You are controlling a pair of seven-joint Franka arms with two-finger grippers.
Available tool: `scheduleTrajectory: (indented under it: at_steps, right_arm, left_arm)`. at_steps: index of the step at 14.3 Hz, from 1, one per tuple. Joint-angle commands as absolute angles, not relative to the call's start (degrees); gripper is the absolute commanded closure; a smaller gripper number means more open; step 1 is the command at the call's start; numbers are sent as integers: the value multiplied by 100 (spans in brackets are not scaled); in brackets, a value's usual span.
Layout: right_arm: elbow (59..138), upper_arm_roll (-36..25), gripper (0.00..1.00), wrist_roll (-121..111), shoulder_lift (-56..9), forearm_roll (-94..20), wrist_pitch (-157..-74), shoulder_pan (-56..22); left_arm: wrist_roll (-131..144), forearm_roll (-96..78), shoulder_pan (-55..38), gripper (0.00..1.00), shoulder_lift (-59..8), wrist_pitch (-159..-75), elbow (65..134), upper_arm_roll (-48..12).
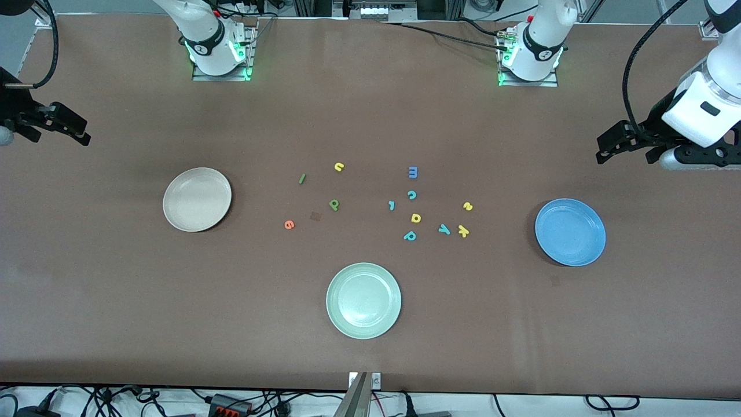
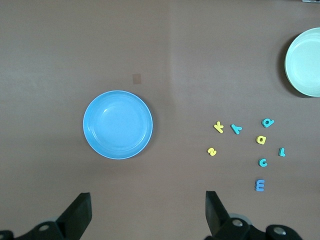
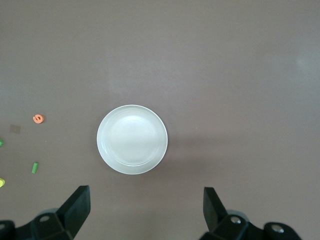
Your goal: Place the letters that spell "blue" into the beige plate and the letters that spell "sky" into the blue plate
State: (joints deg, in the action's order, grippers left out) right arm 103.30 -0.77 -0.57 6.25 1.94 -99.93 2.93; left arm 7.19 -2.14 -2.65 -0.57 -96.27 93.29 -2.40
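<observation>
The beige plate (image 1: 197, 199) lies toward the right arm's end of the table, the blue plate (image 1: 570, 231) toward the left arm's end, both with nothing in them. Between them lie the green b (image 1: 334, 204), dark green l (image 1: 301, 179), yellow u (image 1: 339, 167) and orange e (image 1: 289, 224). Closer to the blue plate are the yellow s (image 1: 468, 206), yellow k (image 1: 463, 230) and teal y (image 1: 444, 229). My left gripper (image 1: 600, 149) hangs open over bare table by the blue plate (image 2: 117, 124). My right gripper (image 1: 87, 132) hangs open over bare table by the beige plate (image 3: 132, 139).
A pale green plate (image 1: 363, 300) sits nearer the front camera than the letters. Mixed among the letters are a blue m (image 1: 413, 172), teal c (image 1: 411, 194), teal hooked l (image 1: 392, 205), yellow d (image 1: 415, 218) and teal p (image 1: 410, 235).
</observation>
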Motion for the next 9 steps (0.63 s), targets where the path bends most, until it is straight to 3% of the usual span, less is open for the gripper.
scheduleTrajectory:
  at_steps: [1,9]
  right_arm:
    - [10178,-44,0,-88,580,237,-9827,325]
    - [10143,-18,0,-9,160,229,-9826,27]
  left_arm:
    - [703,-141,-281,0,-132,-9519,9149,-246]
    - [694,-141,-281,0,-141,-9501,9158,-246]
